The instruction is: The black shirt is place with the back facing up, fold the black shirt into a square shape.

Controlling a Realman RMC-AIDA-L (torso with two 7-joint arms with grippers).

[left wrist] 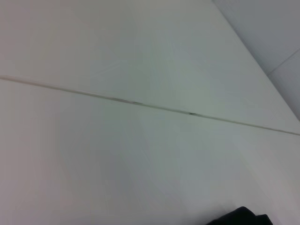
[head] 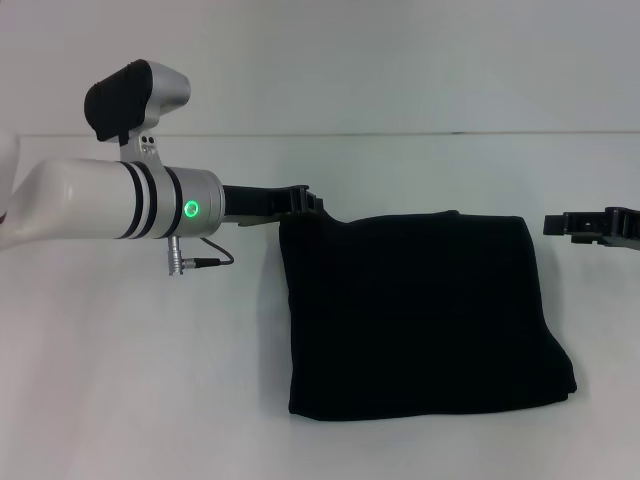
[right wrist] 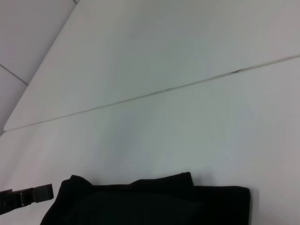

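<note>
The black shirt (head: 420,310) lies folded into a rough square on the white table, right of centre in the head view. My left gripper (head: 300,203) reaches in from the left and sits at the shirt's far left corner. In the right wrist view that gripper (right wrist: 28,196) ends just beside the shirt (right wrist: 150,201), with a thin gap between them. My right gripper (head: 565,223) hovers off the shirt's far right corner, a short gap away from the fabric. It holds no cloth. The left wrist view shows only a small dark patch (left wrist: 241,218) at its edge.
The white table (head: 130,380) has a seam (head: 450,134) running across behind the shirt, also seen as a seam (left wrist: 140,104) in the left wrist view and a seam (right wrist: 187,84) in the right wrist view. A grey wall rises beyond it.
</note>
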